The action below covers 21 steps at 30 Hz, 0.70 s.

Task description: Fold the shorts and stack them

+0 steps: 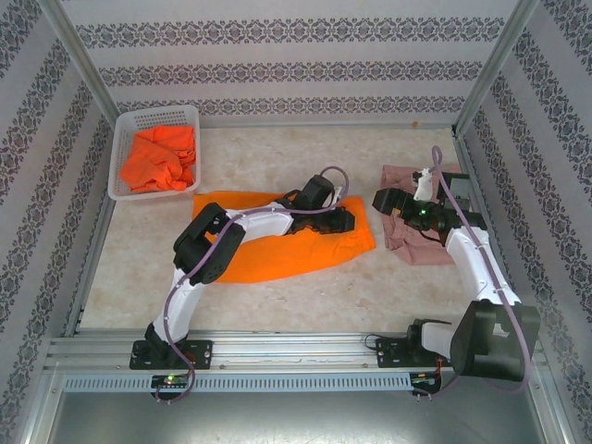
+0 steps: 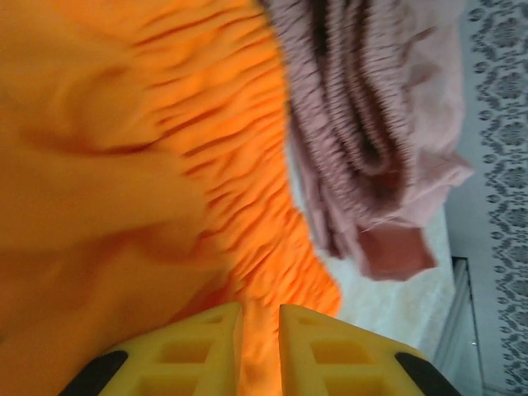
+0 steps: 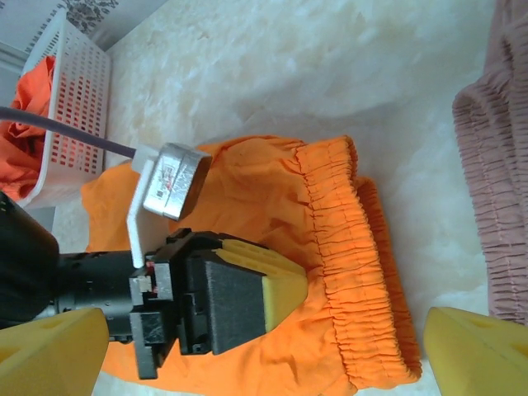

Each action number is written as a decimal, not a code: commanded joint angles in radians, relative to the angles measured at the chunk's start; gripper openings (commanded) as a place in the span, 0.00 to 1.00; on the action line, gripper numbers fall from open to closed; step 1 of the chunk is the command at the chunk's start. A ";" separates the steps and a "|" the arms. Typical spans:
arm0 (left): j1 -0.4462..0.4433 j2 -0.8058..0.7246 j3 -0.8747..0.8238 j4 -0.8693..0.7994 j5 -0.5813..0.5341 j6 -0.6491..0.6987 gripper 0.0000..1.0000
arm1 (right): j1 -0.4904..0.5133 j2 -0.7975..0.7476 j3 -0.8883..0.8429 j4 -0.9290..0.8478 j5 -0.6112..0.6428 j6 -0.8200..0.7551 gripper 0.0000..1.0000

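One pair of bright orange shorts [image 1: 277, 248] lies spread flat mid-table, its elastic waistband [image 3: 363, 272] at the right end. My left gripper [image 1: 344, 220] is down on that end, just inside the waistband. Its yellow fingers [image 2: 216, 346] stand almost together with orange cloth [image 2: 124, 165] below and between them, not yet pinched; the left gripper [image 2: 260, 318] is still closing on the shorts. A folded dusty pink pair [image 1: 407, 248] lies to the right [image 2: 363, 124], partly under my right arm. The right gripper [image 1: 379, 202] hovers wide open and empty beside the left one [image 3: 264, 330].
A white perforated basket [image 1: 118, 153] at the back left holds more orange shorts [image 1: 162, 159]; it also shows in the right wrist view [image 3: 78, 99]. Patterned walls and metal posts close in the table. Bare tabletop lies between the two pairs of shorts and in front of them.
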 commanded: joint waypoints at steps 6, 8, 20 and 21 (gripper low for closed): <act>0.030 -0.066 -0.223 0.105 -0.033 -0.047 0.17 | 0.056 0.081 -0.005 -0.029 0.023 -0.052 0.98; 0.035 -0.078 -0.271 0.133 -0.029 -0.053 0.16 | 0.090 0.120 0.001 -0.026 0.045 -0.052 0.98; 0.052 -0.110 -0.407 0.244 -0.017 -0.081 0.15 | 0.295 0.363 0.078 0.022 0.204 -0.003 0.88; 0.052 -0.110 -0.410 0.247 -0.016 -0.081 0.14 | 0.306 0.377 0.088 0.022 0.221 -0.001 0.87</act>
